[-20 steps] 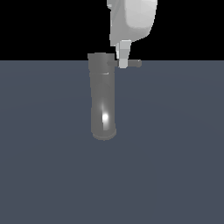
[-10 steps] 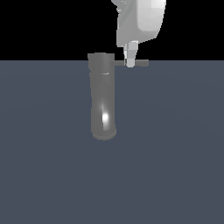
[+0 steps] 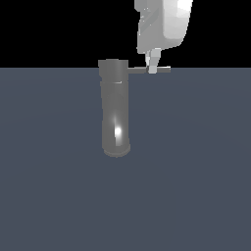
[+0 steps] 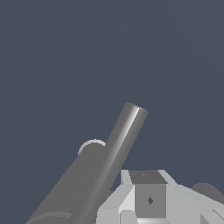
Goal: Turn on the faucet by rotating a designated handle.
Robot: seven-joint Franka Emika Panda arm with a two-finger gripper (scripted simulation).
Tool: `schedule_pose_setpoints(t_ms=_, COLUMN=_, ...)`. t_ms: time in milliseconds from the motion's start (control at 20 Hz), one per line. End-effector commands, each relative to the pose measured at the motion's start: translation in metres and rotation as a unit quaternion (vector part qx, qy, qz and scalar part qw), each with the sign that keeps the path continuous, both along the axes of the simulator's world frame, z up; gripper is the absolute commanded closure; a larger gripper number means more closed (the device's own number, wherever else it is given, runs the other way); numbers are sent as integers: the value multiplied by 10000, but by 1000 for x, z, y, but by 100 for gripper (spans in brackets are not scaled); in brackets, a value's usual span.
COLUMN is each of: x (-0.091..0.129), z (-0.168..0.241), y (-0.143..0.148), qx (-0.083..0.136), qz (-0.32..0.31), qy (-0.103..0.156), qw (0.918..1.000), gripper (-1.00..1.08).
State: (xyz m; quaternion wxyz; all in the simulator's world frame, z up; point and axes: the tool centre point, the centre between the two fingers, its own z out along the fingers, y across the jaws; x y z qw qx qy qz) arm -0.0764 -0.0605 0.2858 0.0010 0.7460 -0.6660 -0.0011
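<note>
White gripper (image 3: 152, 67) is meeting the handle (image 3: 164, 70) at the faucet's (image 3: 114, 110) two o'clock; finger spacing unclear.

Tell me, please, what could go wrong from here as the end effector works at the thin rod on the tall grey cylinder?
1. The white end effector meets the thin grey metal handle only at its tip, so it could slip off during the push.
2. It sits partway along the rod rather than at the free end, which may give weak leverage.
3. The glossy grey cylindrical faucet stands close by, so a slip might strike it.
</note>
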Motion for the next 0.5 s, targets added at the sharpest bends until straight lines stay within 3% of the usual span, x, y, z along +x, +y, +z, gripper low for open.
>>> schedule_pose_setpoints(t_ms=0, x=7, z=0, y=-17, qx=-2, qz=-105, qy=-14, qw=9999, gripper=108)
schedule_pose_setpoints(t_ms=450, x=33, z=0, y=-40, qx=0, qz=-144, qy=-15, qw=9999, gripper=108)
